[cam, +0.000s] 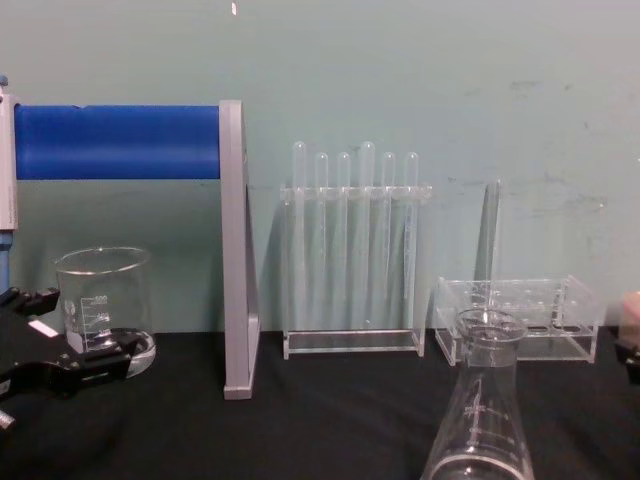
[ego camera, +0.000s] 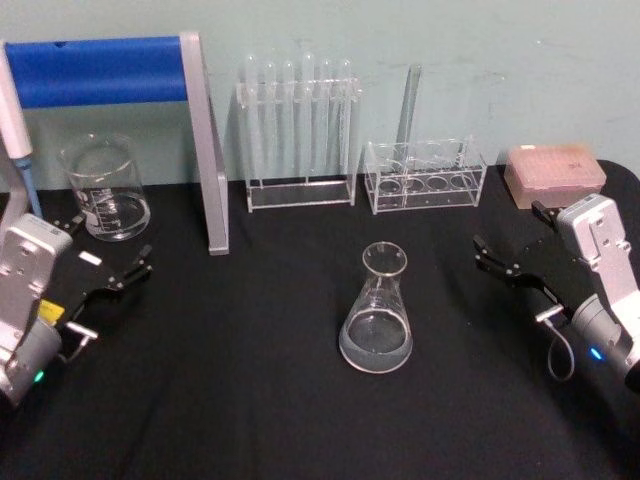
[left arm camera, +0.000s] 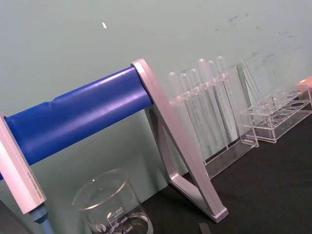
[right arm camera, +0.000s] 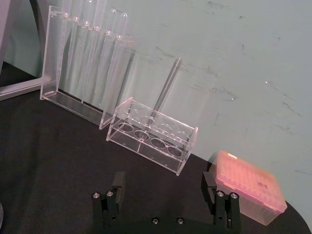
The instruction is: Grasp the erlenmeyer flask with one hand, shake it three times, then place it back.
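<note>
Black table (ego camera: 250, 420) — erlenmeyer flask (ego camera: 377, 318), beaker (ego camera: 104, 190), tall rack (ego camera: 299, 140), low rack (ego camera: 425, 180).

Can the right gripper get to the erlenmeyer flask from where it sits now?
Probably yes: the right gripper is open, and only bare black table lies between it and the erlenmeyer flask; the short rack stands farther back.

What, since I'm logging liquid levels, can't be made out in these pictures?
Erlenmeyer flask: base cut off by the chest view's bottom edge; graduation marks too small to read in the head view.
Beaker: base cut off by the left wrist view's bottom edge.
Right tool: mostly cut off by the chest view's right edge.
Pink box: contents blurred in the head view.
</note>
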You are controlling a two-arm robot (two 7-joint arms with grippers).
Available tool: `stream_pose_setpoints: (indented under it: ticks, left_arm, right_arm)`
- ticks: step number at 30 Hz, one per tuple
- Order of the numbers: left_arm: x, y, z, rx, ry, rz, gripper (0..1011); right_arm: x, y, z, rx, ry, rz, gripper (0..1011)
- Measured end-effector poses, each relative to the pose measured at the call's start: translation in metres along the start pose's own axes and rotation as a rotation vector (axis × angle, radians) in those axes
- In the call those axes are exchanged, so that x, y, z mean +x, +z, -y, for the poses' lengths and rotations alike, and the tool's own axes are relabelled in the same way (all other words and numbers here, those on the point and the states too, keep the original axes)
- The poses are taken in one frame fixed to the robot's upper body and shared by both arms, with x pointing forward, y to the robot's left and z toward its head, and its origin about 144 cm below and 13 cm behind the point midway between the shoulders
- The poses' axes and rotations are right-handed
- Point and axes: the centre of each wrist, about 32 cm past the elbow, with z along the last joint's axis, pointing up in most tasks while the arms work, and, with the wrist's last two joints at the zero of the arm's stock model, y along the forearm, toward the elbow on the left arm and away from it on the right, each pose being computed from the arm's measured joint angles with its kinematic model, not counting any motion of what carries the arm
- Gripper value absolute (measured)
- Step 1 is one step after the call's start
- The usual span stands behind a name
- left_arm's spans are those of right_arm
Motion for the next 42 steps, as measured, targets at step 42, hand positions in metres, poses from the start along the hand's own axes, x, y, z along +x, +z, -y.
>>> stream_pose_setpoints:
  ticks: [42]
  left_arm:
    - [0.0,0.0,0.0,0.0,0.0,0.0,1001]
  right_arm:
    - [0.0006,0.0005,0.0041,0.007,0.023,-0.025,1000]
